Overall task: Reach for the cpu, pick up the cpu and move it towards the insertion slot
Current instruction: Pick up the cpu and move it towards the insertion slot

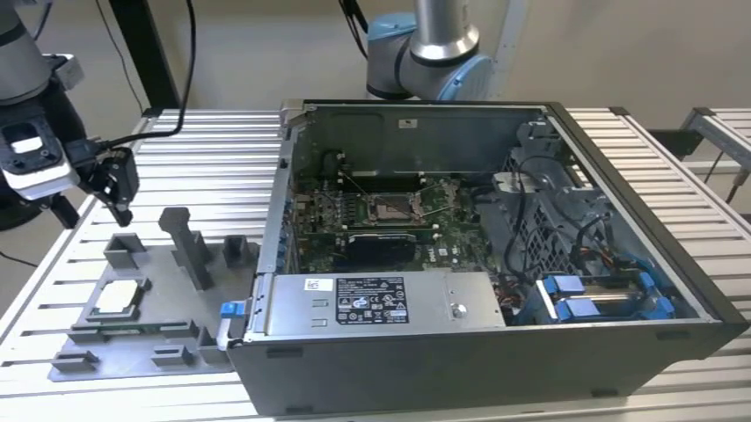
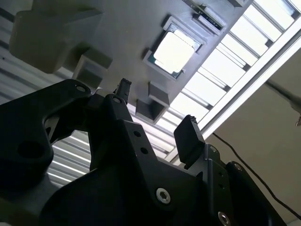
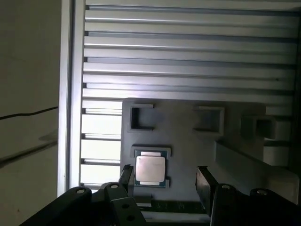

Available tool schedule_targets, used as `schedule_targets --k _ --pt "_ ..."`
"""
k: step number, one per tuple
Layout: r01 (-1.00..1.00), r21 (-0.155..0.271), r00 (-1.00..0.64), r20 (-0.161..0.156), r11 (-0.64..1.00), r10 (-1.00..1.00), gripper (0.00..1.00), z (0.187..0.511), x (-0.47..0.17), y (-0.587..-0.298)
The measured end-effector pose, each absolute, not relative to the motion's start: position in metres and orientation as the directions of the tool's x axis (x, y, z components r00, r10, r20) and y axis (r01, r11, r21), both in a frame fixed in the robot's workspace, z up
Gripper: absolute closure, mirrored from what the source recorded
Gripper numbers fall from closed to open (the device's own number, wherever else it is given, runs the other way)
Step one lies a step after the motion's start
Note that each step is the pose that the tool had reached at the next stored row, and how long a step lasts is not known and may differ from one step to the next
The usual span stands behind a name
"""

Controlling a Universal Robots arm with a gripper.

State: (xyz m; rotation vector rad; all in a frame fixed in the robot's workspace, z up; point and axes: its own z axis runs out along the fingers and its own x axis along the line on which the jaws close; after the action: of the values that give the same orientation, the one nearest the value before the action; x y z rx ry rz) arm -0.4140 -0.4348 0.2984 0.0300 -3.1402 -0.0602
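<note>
Over the grey fixture plate (image 1: 164, 303) at the exterior view's left, my fingers (image 1: 118, 185) hang spread wide and empty, so I judge this to be the reach: nothing is gripped yet. The cpu (image 1: 118, 297) lies flat in its nest on that plate, pale face up, below me and apart from me. In the first wrist view it sits closer to one finger than the other. The grasp, I reckon, calls for centring over it and coming down square, so both fingers meet opposite edges. The slot (image 1: 391, 208) lies well apart, on the green board inside the open case (image 1: 470, 369). The tabletop (image 1: 211, 158) is ribbed pale metal slats; past its edge a black cable (image 3: 28, 113) trails, and a plain beige wall (image 1: 258, 53) stands behind.
</note>
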Motion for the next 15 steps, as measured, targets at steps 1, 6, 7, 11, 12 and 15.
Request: schedule_targets --k 1,6,7,11,12,15 --pt "-0.019 0.038 -1.0 0.0 0.999 -0.019 0.0 0.297 -0.414 -0.435" --pt "-0.019 0.038 -1.0 0.0 0.999 -0.019 0.0 0.292 -0.414 -0.435" --pt "-0.019 0.038 -1.0 0.0 0.999 -0.019 0.0 0.291 -0.414 -0.435" --pt "-0.019 0.038 -1.0 0.0 0.999 -0.019 0.0 0.286 -0.414 -0.435" --pt "-0.019 0.038 -1.0 0.0 0.999 -0.019 0.0 0.285 -0.414 -0.435" --pt "-0.019 0.038 -1.0 0.0 0.999 -0.019 0.0 0.283 -0.414 -0.435"
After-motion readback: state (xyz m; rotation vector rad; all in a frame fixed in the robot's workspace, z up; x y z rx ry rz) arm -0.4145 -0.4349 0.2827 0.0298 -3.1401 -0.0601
